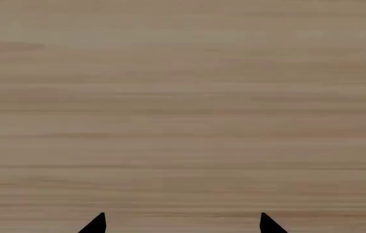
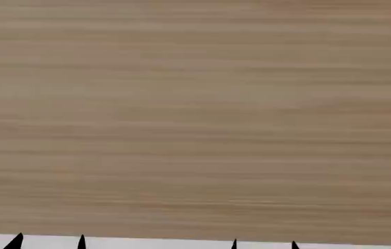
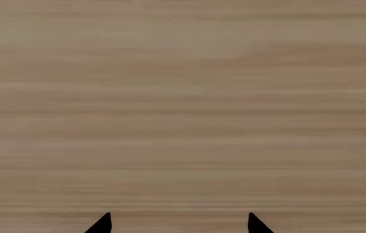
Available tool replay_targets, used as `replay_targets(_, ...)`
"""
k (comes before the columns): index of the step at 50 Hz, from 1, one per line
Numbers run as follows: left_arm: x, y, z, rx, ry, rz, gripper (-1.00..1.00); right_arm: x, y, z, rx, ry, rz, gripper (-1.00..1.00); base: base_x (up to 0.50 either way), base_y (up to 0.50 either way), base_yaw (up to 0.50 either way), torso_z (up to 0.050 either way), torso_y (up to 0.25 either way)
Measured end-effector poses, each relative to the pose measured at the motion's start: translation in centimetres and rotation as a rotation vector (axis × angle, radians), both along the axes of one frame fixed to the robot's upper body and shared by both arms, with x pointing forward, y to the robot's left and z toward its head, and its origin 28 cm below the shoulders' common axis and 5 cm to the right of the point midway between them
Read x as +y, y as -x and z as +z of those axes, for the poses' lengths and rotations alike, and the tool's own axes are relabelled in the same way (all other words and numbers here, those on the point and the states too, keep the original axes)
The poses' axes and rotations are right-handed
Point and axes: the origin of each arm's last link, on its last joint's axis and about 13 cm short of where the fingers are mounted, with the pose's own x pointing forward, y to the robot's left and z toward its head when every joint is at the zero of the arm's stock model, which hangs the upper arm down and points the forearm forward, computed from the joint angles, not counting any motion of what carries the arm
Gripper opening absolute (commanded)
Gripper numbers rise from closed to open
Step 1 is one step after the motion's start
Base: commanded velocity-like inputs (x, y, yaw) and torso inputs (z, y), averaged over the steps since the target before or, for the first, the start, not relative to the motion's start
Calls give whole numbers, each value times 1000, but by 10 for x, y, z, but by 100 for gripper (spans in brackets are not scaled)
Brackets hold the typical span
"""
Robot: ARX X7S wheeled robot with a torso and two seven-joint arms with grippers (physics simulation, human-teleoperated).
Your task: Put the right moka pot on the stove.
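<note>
Head view: both claws (image 2: 49, 243) (image 2: 263, 244) face bare wood (image 2: 195, 119).

1. A pale wood surface (image 2: 195, 114) fills nearly the whole head view, its grain running in straight horizontal streaks of tan and beige.
2. A thin white strip (image 2: 154, 243) runs along the near edge below the wood.
3. Both wrist views show the same wood (image 1: 183, 97) and nothing else behind it.
4. The light is even and soft, without shadows.
</note>
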Motion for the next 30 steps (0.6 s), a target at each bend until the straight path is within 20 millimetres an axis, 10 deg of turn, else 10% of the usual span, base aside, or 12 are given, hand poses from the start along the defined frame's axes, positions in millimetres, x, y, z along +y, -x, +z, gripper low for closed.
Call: replay_targets(30,0,-2,-6,8,-1,17,100,-1,-2,-4,33,2,-32,100,0,0,0,13,2)
